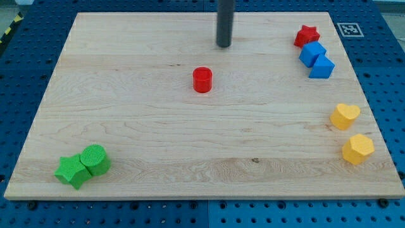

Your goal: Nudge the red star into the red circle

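The red star (306,35) lies near the board's top right corner, touching the upper of two blue blocks. The red circle (202,80) stands near the middle of the board, a little above centre. My tip (224,45) comes down from the view's top and rests on the board above and slightly right of the red circle, apart from it. The red star is far to the tip's right.
Two blue blocks (312,54) (322,67) sit just below the red star. A yellow heart (345,116) and a yellow hexagon (358,149) lie at the right edge. A green star (72,170) and green circle (95,159) touch at the bottom left. The wooden board (126,114) lies on a blue pegboard.
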Robot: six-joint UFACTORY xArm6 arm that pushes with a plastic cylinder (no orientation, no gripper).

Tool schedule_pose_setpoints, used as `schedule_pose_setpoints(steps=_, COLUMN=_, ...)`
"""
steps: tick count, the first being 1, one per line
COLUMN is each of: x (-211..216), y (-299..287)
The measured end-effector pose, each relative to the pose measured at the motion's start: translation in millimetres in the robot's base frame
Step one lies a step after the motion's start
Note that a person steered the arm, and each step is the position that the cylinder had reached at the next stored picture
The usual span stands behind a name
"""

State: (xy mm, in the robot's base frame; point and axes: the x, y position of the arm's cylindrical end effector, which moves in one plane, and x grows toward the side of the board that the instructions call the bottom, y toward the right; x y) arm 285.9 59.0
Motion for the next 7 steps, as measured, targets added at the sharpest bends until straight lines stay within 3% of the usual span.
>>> schedule_pose_setpoints(steps=2, x=-76, y=101)
schedule_pose_setpoints(steps=3, x=-80, y=169)
schedule_pose_setpoints(steps=4, x=-45, y=220)
schedule_pose_setpoints(steps=5, x=-10, y=228)
schedule_pose_setpoints(steps=7, x=-4, y=209)
